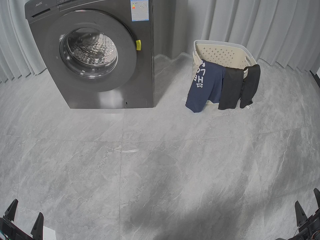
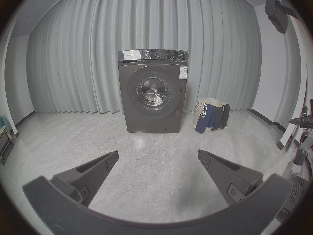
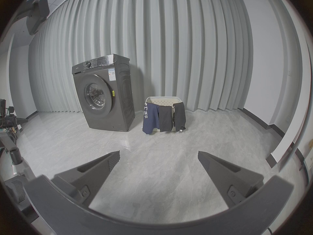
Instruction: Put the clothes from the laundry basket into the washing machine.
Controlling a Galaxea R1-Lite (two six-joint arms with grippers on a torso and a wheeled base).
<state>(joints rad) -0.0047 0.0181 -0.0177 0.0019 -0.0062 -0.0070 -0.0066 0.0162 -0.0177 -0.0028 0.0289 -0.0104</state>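
Status: no garment has been transferred; the task is judged to be at its start.

Washing machine: the dark grey front-loading washing machine [image 1: 90, 50] stands on the pale grey marbled tile floor [image 1: 166, 170], in front of the light pleated curtains [image 1: 266, 17]. Its round glass-windowed door [image 1: 88, 52] appears closed, and the drum seen through the glass looks empty.

Laundry basket: the cream perforated plastic laundry basket [image 1: 221, 52] stands on the floor near the machine, on the robot's right of it, and apart from it.

Clothes: three items hang side by side over the near rim of the basket, their lower ends reaching toward the floor:
- a navy blue shirt with white print [image 1: 205, 84], nearest the machine
- a dark charcoal garment [image 1: 230, 88], in the middle
- a black garment [image 1: 250, 84], farthest from the machine

Whether more clothes lie deeper inside the basket cannot be told.

Grippers: the left gripper [image 2: 157, 153] and the right gripper [image 3: 158, 154] are both low and well apart from the basket and the machine. Each has its jaws spread wide and carries nothing.

Work left, as judged: approach the appliances, open the door, then lift each garment from the rim and place it in the drum
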